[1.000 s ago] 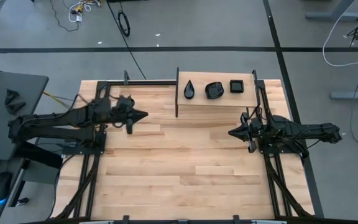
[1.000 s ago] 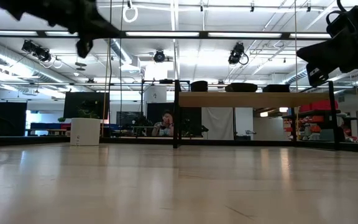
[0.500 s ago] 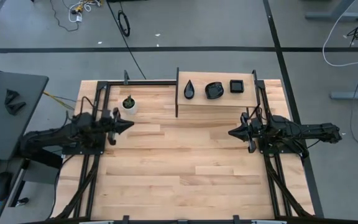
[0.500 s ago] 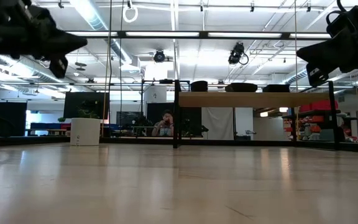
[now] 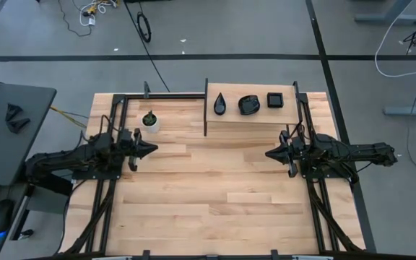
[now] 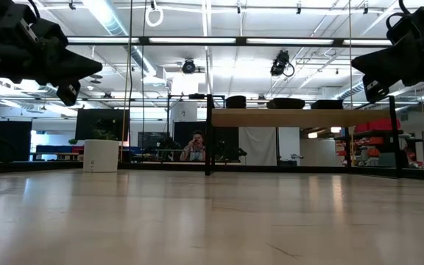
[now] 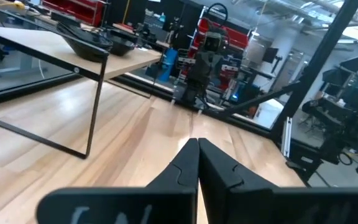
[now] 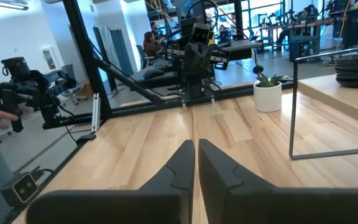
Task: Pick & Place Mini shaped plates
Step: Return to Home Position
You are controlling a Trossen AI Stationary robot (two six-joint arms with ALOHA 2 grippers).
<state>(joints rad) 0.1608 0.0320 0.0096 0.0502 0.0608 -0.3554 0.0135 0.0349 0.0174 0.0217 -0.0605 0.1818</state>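
Black plates (image 5: 248, 105) rest on the shelf (image 5: 266, 116) near the right hand (image 5: 269, 154); it and the left hand (image 5: 152, 148) are closed, empty.

Bench (image 5: 208, 195): pale wood, plank-striped.
Shelf (image 5: 262, 115): matching pale wood, black frame.
Beyond the right hand (image 5: 268, 154), all glossy black: drop-shaped plates (image 5: 219, 104), rounded plates (image 5: 248, 105), square plates (image 5: 274, 100).
Pot (image 5: 150, 123) near the left hand (image 5: 155, 148): white, green plant.
Hands: black.

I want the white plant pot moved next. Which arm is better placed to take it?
Left. The left gripper hangs close to the white pot; the right gripper sits on the opposite side, far from it.
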